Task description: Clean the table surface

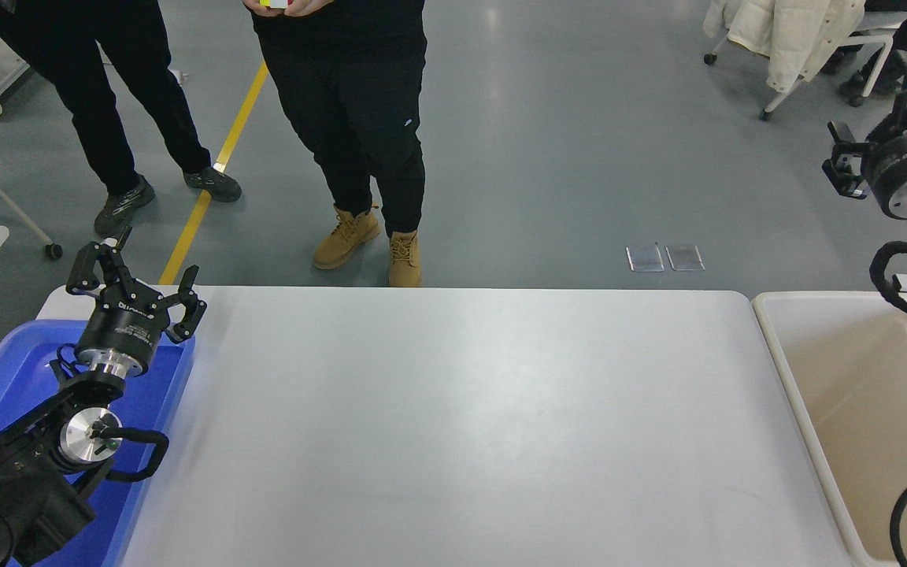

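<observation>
Parked at lower left: left end effector, black fingers spread wide, holding nothing, poised over the far end of a blue plastic tray. Just right of it, stretching across to the other side: the large white smooth bench top. Beyond the bench's far edge, on grey floor: two standing people in dark trousers, one in tan boots. Right of the bench, touching it: a beige rimmed bin. High above that bin, at right edge: right end effector, fingers partly cut off, spread wide.
</observation>
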Controlling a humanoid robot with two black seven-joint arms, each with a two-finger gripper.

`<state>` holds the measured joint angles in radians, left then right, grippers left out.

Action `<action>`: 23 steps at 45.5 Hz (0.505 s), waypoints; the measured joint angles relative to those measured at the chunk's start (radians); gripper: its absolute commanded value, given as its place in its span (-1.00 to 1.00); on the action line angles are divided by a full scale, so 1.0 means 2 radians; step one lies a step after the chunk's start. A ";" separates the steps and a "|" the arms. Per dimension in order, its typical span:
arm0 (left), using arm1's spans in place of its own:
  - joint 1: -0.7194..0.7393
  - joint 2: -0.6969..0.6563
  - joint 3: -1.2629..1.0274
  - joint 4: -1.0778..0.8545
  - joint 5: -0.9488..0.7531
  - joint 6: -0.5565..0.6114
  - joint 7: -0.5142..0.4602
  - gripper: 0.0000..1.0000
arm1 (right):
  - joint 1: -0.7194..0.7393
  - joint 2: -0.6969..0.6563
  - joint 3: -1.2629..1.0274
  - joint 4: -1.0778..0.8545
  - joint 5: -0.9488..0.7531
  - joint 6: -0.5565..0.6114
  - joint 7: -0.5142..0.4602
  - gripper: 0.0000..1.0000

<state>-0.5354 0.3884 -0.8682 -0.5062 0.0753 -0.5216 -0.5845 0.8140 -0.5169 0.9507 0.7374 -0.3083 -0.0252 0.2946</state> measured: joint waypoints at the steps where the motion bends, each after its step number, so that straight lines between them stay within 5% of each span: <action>1: 0.000 0.000 0.000 0.000 0.000 0.000 0.000 1.00 | -0.004 0.003 0.001 0.001 0.000 0.000 0.003 0.98; 23: 0.000 0.000 0.000 0.000 0.000 0.000 0.000 1.00 | -0.082 0.073 0.044 0.012 -0.001 0.000 0.052 0.98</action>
<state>-0.5354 0.3881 -0.8682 -0.5062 0.0752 -0.5216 -0.5844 0.6501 -0.3719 1.0377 0.7615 -0.3093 -0.0246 0.3984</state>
